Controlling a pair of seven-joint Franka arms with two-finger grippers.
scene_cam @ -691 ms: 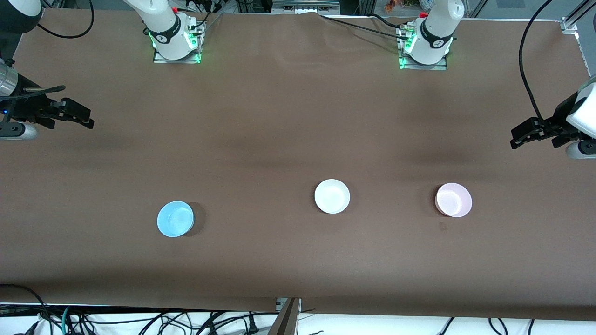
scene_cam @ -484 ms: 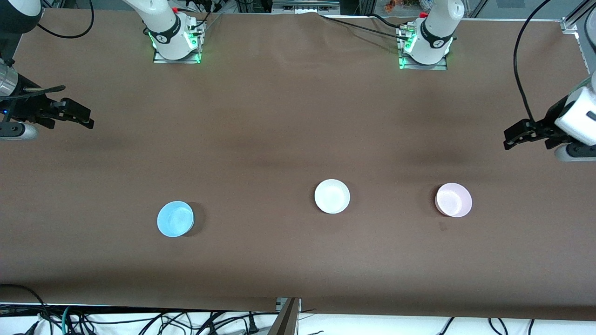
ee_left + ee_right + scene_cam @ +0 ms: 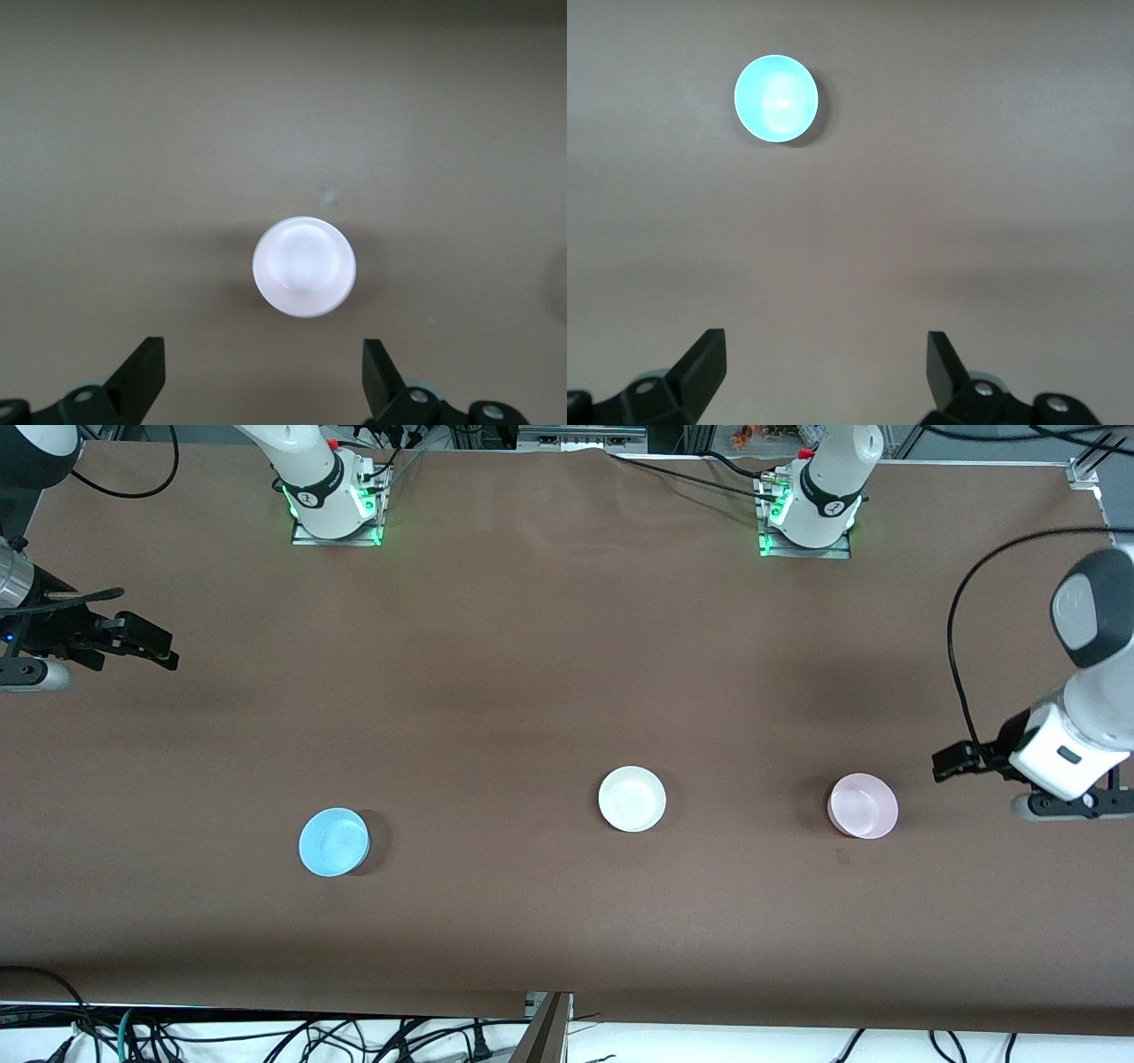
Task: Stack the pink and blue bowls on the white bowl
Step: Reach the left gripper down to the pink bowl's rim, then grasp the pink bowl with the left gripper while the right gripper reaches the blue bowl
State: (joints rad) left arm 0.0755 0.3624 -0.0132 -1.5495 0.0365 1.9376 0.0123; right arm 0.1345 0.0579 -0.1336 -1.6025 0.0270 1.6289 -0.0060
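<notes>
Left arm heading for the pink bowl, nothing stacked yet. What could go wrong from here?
1. The small pale pink plastic bowl is shallow and light; the open left hand, still coming down from well above the table, may push it across the brown table instead of gripping its rim.
2. Stacking needs good centring on the equal-sized plain white plastic bowl; an offset drop could leave it tilted.
3. The light blue plastic bowl sits well apart from the waiting open right hand, so both arms may converge over the white bowl.

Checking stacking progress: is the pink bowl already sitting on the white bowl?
No, the pink bowl rests on the table apart from the white bowl.
</notes>
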